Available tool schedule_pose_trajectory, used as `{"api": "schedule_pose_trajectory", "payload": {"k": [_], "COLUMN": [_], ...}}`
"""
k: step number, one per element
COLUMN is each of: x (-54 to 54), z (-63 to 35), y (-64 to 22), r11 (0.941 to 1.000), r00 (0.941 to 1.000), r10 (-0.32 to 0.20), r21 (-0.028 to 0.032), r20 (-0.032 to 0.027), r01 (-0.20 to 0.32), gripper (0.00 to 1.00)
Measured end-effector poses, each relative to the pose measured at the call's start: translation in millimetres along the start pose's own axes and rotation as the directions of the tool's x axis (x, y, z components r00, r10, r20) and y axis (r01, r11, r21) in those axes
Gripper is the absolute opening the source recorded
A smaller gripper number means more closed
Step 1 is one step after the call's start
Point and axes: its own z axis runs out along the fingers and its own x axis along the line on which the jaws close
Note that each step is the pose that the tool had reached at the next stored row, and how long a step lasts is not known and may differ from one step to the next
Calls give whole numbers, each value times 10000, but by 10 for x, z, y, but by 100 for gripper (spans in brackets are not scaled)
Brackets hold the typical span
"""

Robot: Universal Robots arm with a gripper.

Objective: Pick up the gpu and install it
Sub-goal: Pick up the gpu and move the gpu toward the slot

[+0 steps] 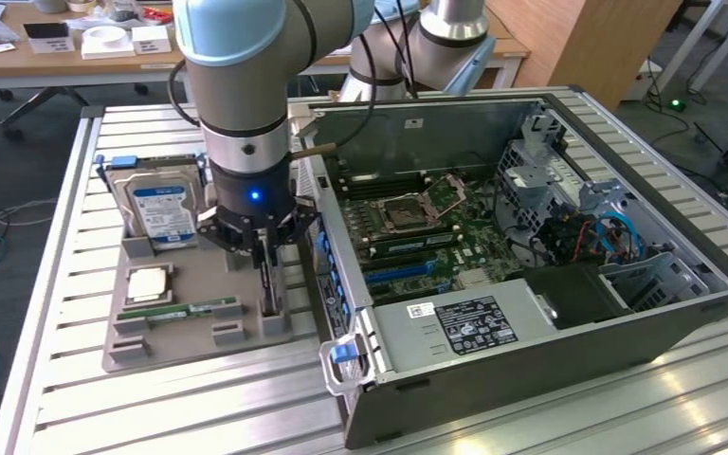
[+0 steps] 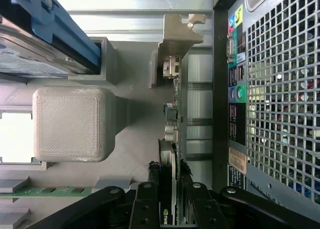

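The gpu [image 1: 270, 296] stands on edge in a slot of the grey holder tray [image 1: 174, 336], next to the open computer case [image 1: 554, 313]. My gripper [image 1: 266, 263] points straight down over the gpu. In the wrist view the thin dark gpu [image 2: 173, 114] runs away from me, its silver end bracket at the far end. My gripper [image 2: 170, 191] is shut on the gpu, with a black fingertip [image 2: 151, 181] pressed on each face of the card. I cannot tell if the card's lower edge still rests in the slot.
In the tray stand a silver hard drive with a blue label [image 1: 162, 210], a CPU [image 1: 149, 282] and a green RAM stick [image 1: 196, 308]. The motherboard [image 1: 415, 227] lies exposed inside the case. The case's perforated rear panel [image 2: 275, 89] is close beside the gpu.
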Motion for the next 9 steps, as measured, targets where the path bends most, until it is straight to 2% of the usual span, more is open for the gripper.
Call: {"api": "schedule_pose_trajectory", "payload": {"k": [2, 9], "x": [-3, -6], "z": [-109, -261], "y": [5, 13], "r11": [10000, 10000], "r00": [10000, 10000], "r10": [2, 2], "r21": [-69, -95], "r20": [-3, -3], "r01": [-2, -2], "gripper": [26, 26]}}
